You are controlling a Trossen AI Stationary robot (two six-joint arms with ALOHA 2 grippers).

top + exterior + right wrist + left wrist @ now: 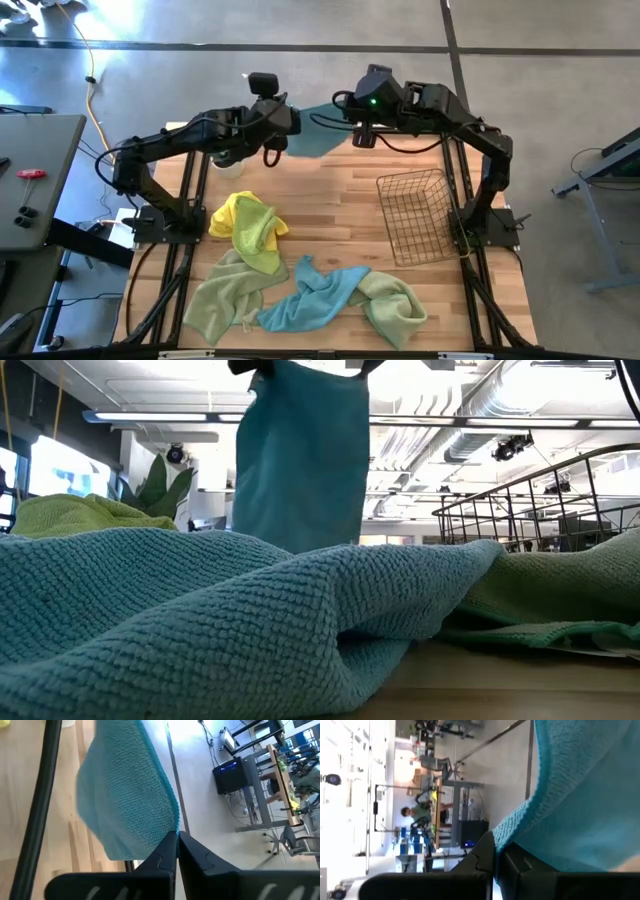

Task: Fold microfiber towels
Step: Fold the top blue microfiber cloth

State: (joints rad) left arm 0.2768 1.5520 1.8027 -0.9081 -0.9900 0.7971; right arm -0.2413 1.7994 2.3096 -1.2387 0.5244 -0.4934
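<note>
both claws grip one teal towel (318,128), held up above the far edge of the tabletop (340,215). left claw (289,122) is clenched on one top corner, right claw (352,122) on the other, and the cloth hangs between them.

the high view alone shows the whole layout: a lime towel lying partly on a yellow towel, a pale green towel (222,298) near the front left, a light blue towel (312,295) in the middle front, and another green towel (395,308) touching it on the right. a wire basket (418,215) lies on the right side, well apart from the heap.

the low view shows what the high view cannot: the teal towel hanging straight down as a flat sheet, its lower edge hidden behind the light blue towel close to the lens. a plant (160,485) shows behind on the left.

the left wrist view shows the shut fingers (487,862) with teal cloth pinched at their tips; the right wrist view shows the same on that side. a person sits at a desk in the room beyond.

no writing can be read anywhere.
</note>
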